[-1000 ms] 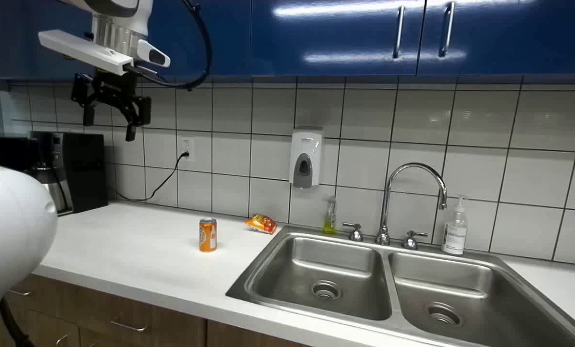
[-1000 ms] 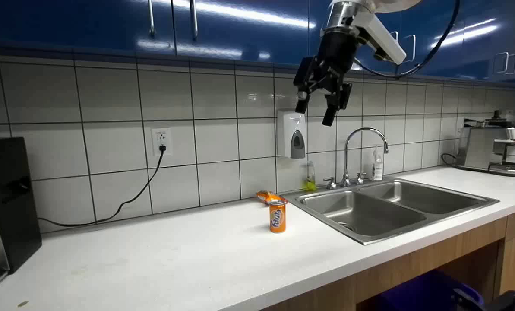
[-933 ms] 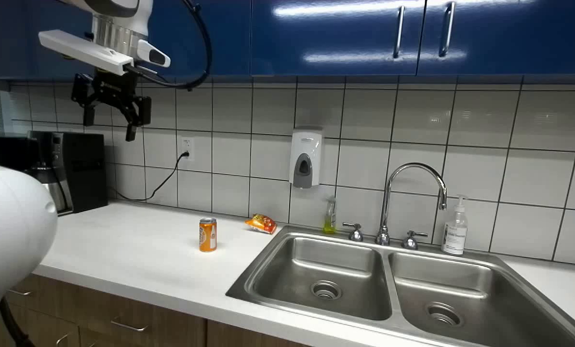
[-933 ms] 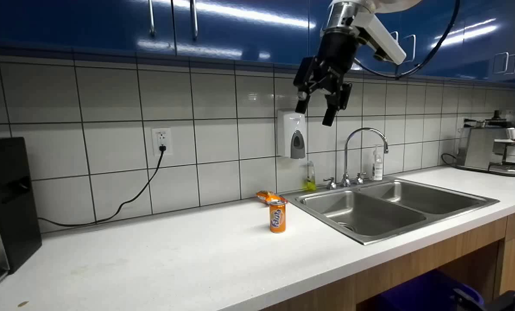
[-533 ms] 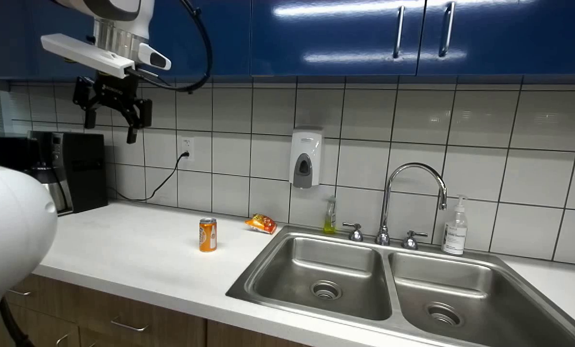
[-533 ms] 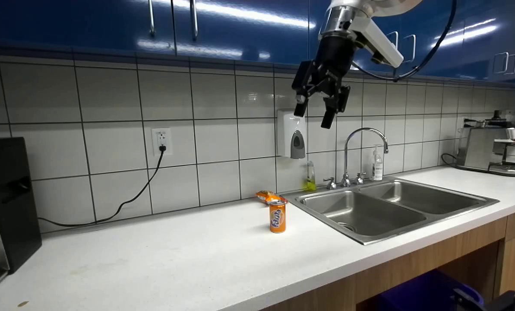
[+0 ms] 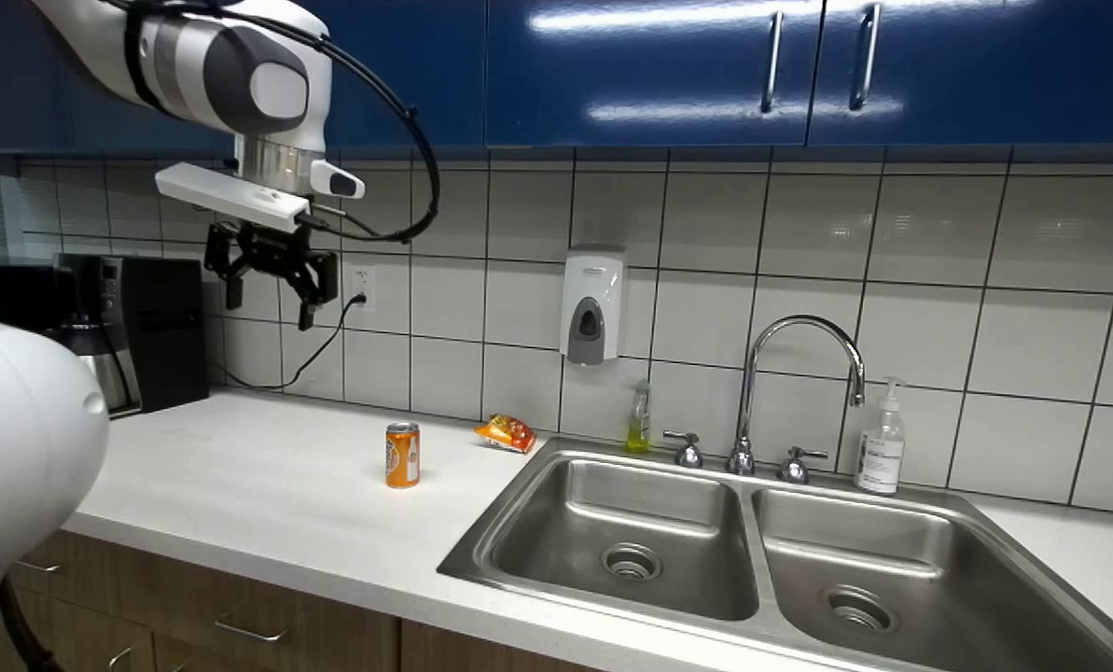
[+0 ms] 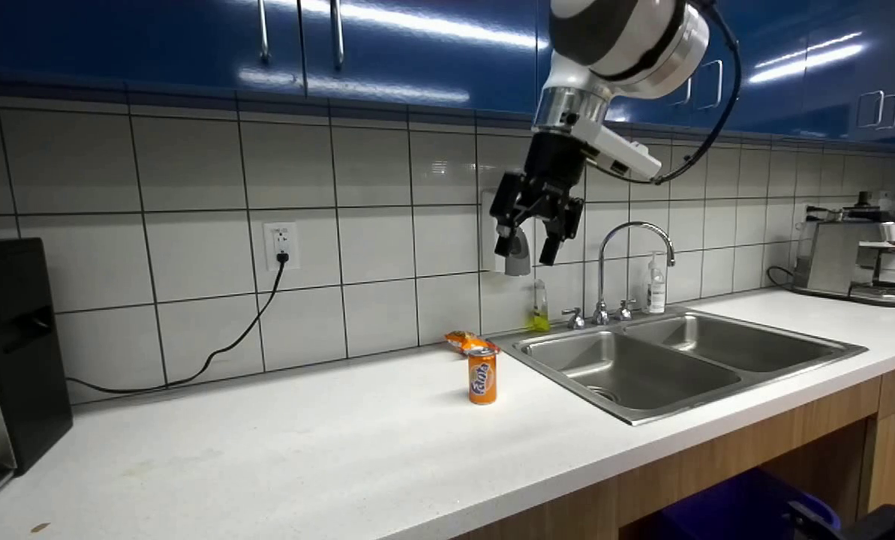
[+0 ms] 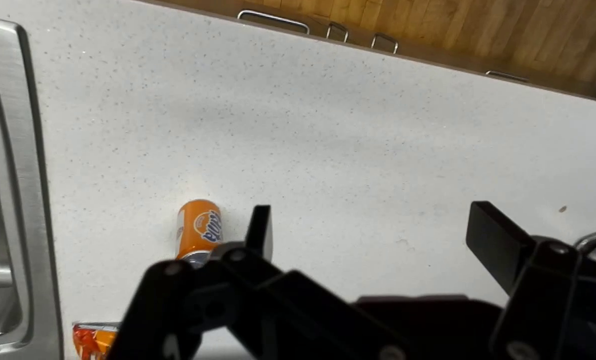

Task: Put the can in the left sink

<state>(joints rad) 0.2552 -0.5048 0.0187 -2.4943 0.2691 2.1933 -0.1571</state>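
The can [image 7: 402, 455] is being carried upright by the desk [image 7: 239, 467], lower than the claw [image 7: 271, 306] and off to its side, toward the left sink [image 7: 570, 551]. In the wrist view, the upper end of the can is being partly covered by one side of the claw. The claw is being held above the desk with its two fingers [image 9: 259, 227] spread wide, and between them the white desk is being seen. Also below the claw, a small orange packet [image 7: 507, 434] is being supported by the desk, just beside the left sink. Farther from the claw, the faucet [image 7: 750, 378] is being seen behind the left sink and the neighbouring basin [image 7: 929, 597]. In an exterior view, the wall dispenser [image 8: 520, 262] is being partly hidden by the claw.
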